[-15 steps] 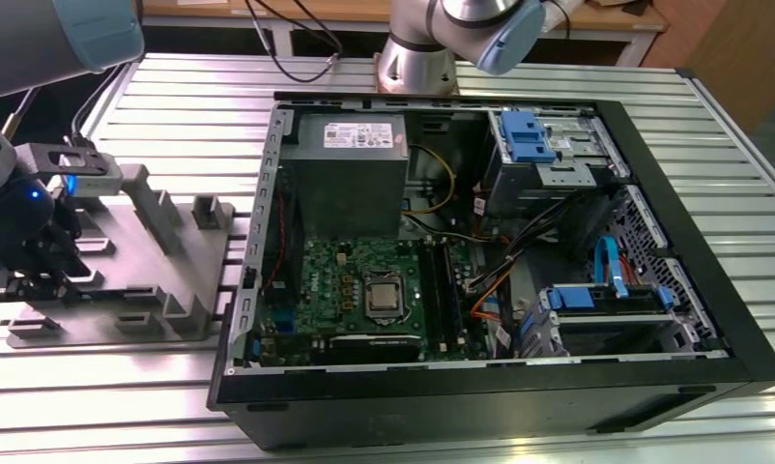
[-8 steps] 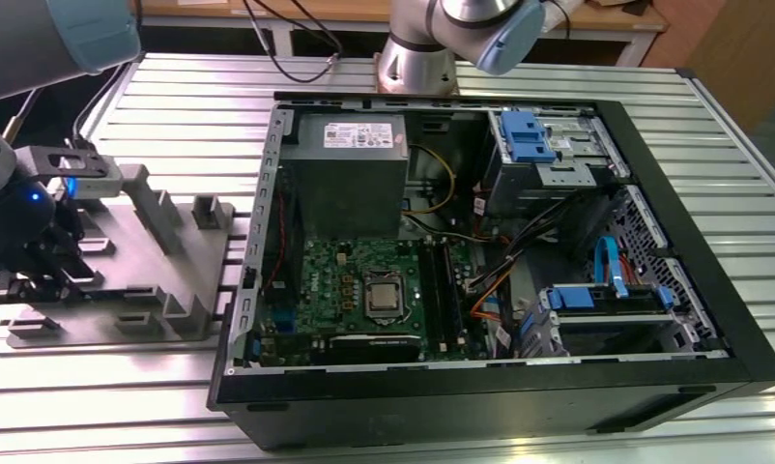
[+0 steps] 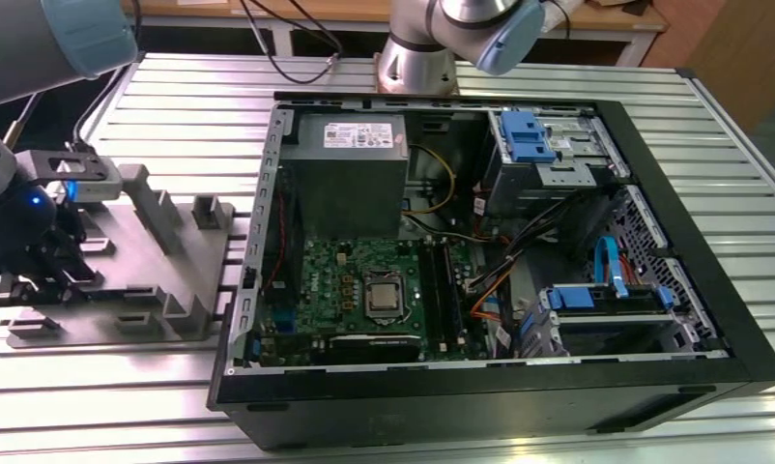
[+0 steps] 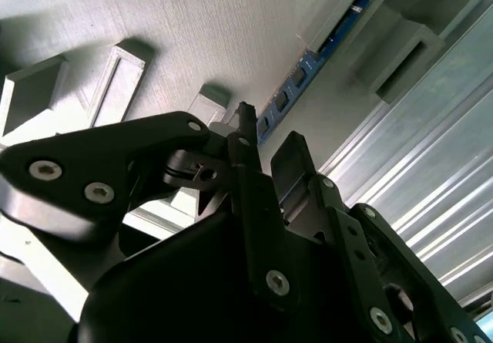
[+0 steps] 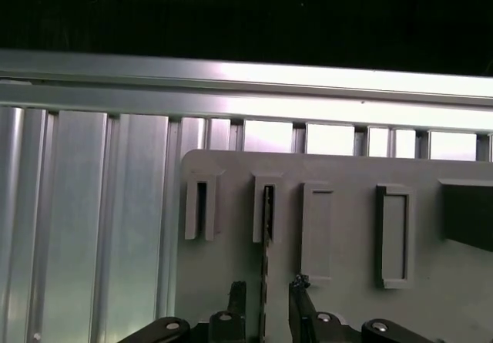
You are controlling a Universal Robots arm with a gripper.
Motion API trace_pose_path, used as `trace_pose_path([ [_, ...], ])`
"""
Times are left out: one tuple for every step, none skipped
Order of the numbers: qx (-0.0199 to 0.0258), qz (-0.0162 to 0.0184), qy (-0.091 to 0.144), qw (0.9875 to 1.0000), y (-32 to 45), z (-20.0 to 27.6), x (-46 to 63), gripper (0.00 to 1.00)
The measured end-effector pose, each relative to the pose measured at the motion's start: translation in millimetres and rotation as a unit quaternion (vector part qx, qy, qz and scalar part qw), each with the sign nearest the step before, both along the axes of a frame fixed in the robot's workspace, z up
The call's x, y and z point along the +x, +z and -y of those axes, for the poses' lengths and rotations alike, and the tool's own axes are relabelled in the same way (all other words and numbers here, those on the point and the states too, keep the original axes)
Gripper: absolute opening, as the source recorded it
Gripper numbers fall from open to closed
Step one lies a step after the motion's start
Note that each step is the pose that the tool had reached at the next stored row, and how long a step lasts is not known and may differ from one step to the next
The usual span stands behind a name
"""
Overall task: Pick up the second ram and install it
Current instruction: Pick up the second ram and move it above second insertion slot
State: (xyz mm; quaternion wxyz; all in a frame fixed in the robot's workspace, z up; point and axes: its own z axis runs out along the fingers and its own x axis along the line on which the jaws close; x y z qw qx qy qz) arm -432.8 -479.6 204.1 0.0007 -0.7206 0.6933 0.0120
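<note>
The second ram (image 4: 312,69) is a thin blue-green stick standing on edge in a slot of the grey holder plate (image 5: 339,281). In the first wrist view the ram (image 5: 266,227) is edge-on and runs down between my two fingertips. My gripper (image 5: 266,297) is open and straddles the stick, with a small gap on each side. In the second wrist view the gripper (image 4: 268,139) sits at the near end of the stick, its black fingers (image 4: 246,131) on either side. In the exterior view the gripper (image 3: 33,280) hangs low over the holder plate (image 3: 143,280) at the exterior view's left.
The open computer case (image 3: 697,319) lies on the ribbed aluminium table (image 3: 168,97), to the exterior view's right of the holder. Inside are the green motherboard (image 3: 349,280), long black slots (image 3: 437,285), a grey power supply (image 3: 349,164) and blue drive brackets (image 3: 523,135). The holder has several raised empty slots (image 5: 393,235).
</note>
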Motion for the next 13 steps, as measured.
trace_pose_path([
  [0.0, 0.0006, 0.0, 1.0, -1.1, 0.0, -0.1, 0.33],
  [-0.0001, 0.0013, 0.0, 1.0, -2.2, 0.0, -0.3, 0.33],
  [0.0, 0.0021, 0.0, 1.0, -3.5, 0.0, -0.4, 0.33],
  [0.0, 0.0029, 0.0, 1.0, -4.5, 0.0, -0.6, 0.33],
  [0.0, 0.0036, 0.0, 1.0, -5.4, 0.0, -0.8, 0.33],
  [0.0, 0.0041, 0.0, 1.0, -5.9, 0.0, -0.9, 0.33],
  [0.0, 0.0041, 0.0, 1.0, -5.9, 0.0, -0.9, 0.33],
  [0.0, 0.0041, 0.0, 1.0, -5.9, 0.0, -0.9, 0.33],
  [0.0, 0.0041, 0.0, 1.0, -5.9, 0.0, -0.9, 0.33],
  [-0.0001, 0.0041, 0.0, 1.0, -5.9, 0.0, -0.9, 0.33],
  [0.0, 0.0041, 0.0, 1.0, -5.9, 0.0, -0.9, 0.33],
  [0.0, 0.0041, 0.0, 1.0, -6.0, 0.0, -0.9, 0.33],
  [0.0, 0.0041, 0.0, 1.0, -5.9, 0.0, -0.9, 0.33],
])
